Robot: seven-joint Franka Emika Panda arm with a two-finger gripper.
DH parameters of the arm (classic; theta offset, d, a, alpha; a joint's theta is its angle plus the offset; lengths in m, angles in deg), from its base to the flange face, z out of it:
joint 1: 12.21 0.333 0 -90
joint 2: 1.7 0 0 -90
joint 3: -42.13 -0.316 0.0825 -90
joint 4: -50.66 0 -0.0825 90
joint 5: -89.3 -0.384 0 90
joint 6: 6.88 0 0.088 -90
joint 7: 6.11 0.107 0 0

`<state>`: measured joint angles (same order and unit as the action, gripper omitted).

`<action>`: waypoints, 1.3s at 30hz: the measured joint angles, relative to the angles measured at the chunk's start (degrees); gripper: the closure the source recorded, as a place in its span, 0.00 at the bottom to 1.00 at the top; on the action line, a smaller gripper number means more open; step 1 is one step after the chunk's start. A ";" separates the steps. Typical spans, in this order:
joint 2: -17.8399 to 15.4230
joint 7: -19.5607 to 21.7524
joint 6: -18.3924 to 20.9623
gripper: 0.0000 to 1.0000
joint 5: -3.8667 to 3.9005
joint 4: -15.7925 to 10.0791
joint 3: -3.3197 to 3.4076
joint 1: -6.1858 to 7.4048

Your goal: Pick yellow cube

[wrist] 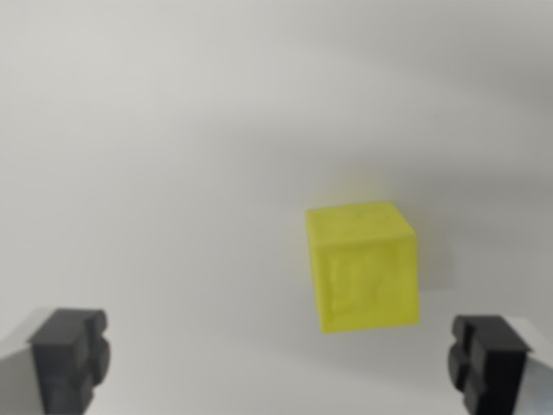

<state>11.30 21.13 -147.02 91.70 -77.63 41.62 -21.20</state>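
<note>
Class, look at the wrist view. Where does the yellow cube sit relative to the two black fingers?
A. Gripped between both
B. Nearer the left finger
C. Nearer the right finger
C: the yellow cube lies right of centre, untouched, closer to the view's right-hand fingers.

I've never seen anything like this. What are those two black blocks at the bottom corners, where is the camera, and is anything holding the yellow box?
The camera sits on the robot arm's wrist and looks down past its gripper at a plain pale surface. The two black blocks are the fingertips of that gripper, one on each side; they stand wide apart, so it is open. The yellow cube rests on the surface, above and between the fingertips in this picture, nearer the wrist view's right. Nothing touches it: the gripper holds nothing yet. The picture is slightly blurred, and nothing else is visible.
</note>
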 joint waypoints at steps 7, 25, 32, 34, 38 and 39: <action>1.38 -2.62 -2.91 0.00 -0.16 -1.31 0.00 -1.13; 5.73 -9.63 -10.25 0.00 -0.74 -3.80 -0.02 -4.15; 7.74 -12.56 -13.04 0.00 -1.07 -4.40 -0.04 -5.36; 8.31 -13.35 -13.76 0.00 -1.18 -4.54 -0.05 -5.68; 9.44 -15.11 -15.23 0.00 -1.43 -4.78 -0.06 -6.40; 9.59 -15.51 -15.48 0.00 -1.50 -4.86 -0.07 -6.55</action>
<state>20.90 5.62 -162.50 90.20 -82.49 41.55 -27.75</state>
